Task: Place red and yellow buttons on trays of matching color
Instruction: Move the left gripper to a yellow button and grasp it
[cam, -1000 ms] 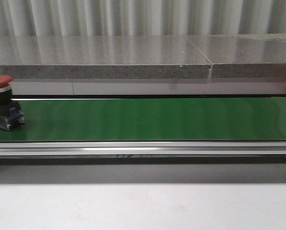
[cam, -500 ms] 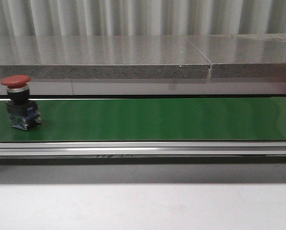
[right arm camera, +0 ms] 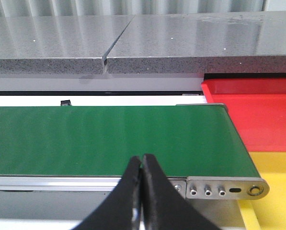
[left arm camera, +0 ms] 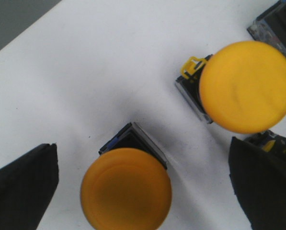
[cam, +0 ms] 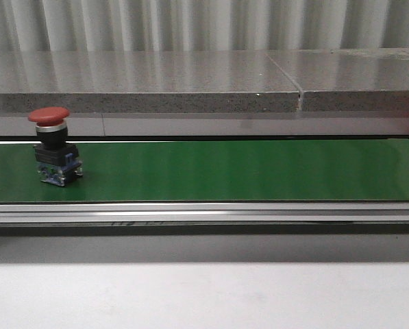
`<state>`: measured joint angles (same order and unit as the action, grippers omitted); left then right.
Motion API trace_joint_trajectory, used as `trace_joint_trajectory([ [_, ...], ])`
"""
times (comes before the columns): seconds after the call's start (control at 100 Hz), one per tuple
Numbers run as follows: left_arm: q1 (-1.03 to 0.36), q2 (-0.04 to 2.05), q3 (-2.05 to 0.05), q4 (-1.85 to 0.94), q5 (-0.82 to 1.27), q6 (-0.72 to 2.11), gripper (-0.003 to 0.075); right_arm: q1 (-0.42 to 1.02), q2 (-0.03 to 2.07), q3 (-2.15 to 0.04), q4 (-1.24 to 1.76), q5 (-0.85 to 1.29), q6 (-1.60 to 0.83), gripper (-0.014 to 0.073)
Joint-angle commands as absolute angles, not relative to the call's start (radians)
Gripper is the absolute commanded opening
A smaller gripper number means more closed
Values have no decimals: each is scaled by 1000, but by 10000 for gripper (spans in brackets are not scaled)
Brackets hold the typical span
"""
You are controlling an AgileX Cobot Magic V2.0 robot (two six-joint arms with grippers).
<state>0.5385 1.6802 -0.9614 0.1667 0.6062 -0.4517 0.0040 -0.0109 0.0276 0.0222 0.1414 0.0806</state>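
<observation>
Since the earlier frames, red button [cam: 54, 145] has ridden rightward along the green belt [cam: 245, 170]; now upright at left of the front frame, nearer the belt's near edge. My left gripper [left arm camera: 143, 184] is spread wide over a white surface [left arm camera: 95, 72], 1 yellow button [left arm camera: 126, 189] between the fingers [left arm camera: 23, 191], not touched. A 2nd yellow button [left arm camera: 247, 86] sits at upper right of that frame. My right gripper [right arm camera: 142, 191] has fingers pressed together, nothing held, at the belt's near edge. Red tray [right arm camera: 257, 117] and yellow tray [right arm camera: 277, 191] lie at right.
</observation>
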Motion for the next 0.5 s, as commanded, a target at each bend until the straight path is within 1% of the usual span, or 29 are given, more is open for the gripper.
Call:
trace_joint_trajectory([
  [0.0,539,1656,-996,171,579,-453,689,6,-27,28,13,62,82,-67],
  [0.13,539,1661,-998,171,570,-453,687,6,-27,28,13,62,82,-67],
  [0.2,539,1661,-998,171,566,-453,657,6,-27,28,13,62,82,-67],
  [0.25,539,1661,-998,171,566,-453,618,6,-27,28,13,62,82,-67],
  [0.32,539,1661,-998,171,566,-453,544,6,-27,28,13,62,82,-67],
  [0.46,539,1661,-998,171,566,-453,376,6,-27,28,13,62,82,-67],
  [0.49,539,1661,-998,171,566,-453,330,6,-27,28,13,62,82,-67],
])
